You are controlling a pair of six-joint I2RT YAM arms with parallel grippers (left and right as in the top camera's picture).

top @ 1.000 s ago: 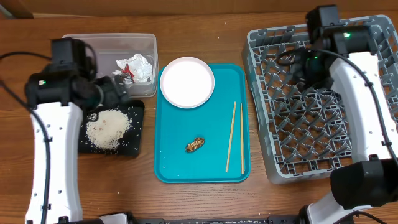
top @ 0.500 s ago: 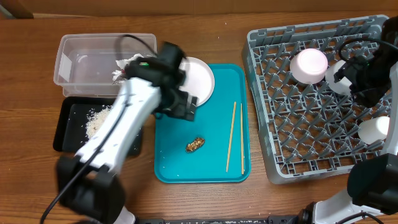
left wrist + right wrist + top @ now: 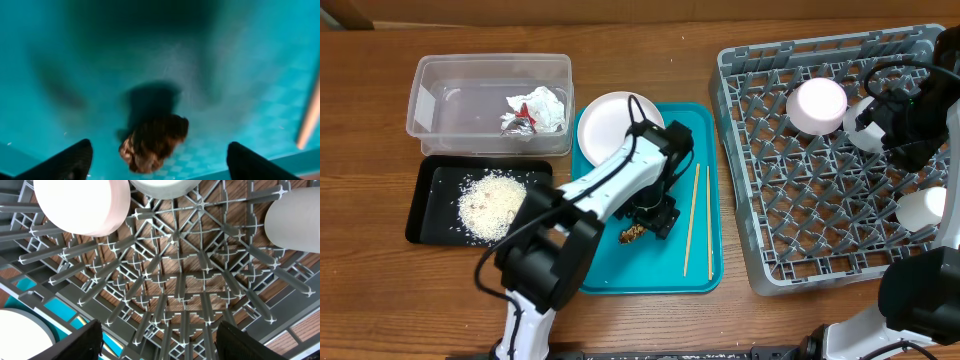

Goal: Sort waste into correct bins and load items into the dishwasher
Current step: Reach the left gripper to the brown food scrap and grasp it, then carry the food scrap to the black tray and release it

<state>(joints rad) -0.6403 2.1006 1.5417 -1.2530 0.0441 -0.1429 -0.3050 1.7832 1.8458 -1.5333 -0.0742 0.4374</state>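
A brown food scrap [image 3: 633,233] lies on the teal tray [image 3: 610,270]. My left gripper [image 3: 653,216] hangs just over it. In the left wrist view the scrap [image 3: 152,142] sits between the open fingers [image 3: 65,162], touching neither. Two chopsticks [image 3: 695,220] lie to its right. My left arm partly hides a white plate [image 3: 610,125]. The clear tub [image 3: 450,90] holds tissue and a red wrapper [image 3: 535,110]. Rice [image 3: 492,203] lies in the black tray [image 3: 435,215]. My right gripper [image 3: 892,118] is open and empty over the grey rack [image 3: 820,230], near an upturned bowl [image 3: 817,105].
Two more white pieces stand in the rack, a cup [image 3: 865,132] beside the right gripper and another [image 3: 920,210] at the right edge. The right wrist view shows the rack lattice [image 3: 185,280] below, with the bowl [image 3: 85,205] and cup [image 3: 295,222] ahead.
My left arm has swung from the black tray across to the teal tray and come down over the scrap. My right arm has drawn back to the right, uncovering the bowl in the rack.
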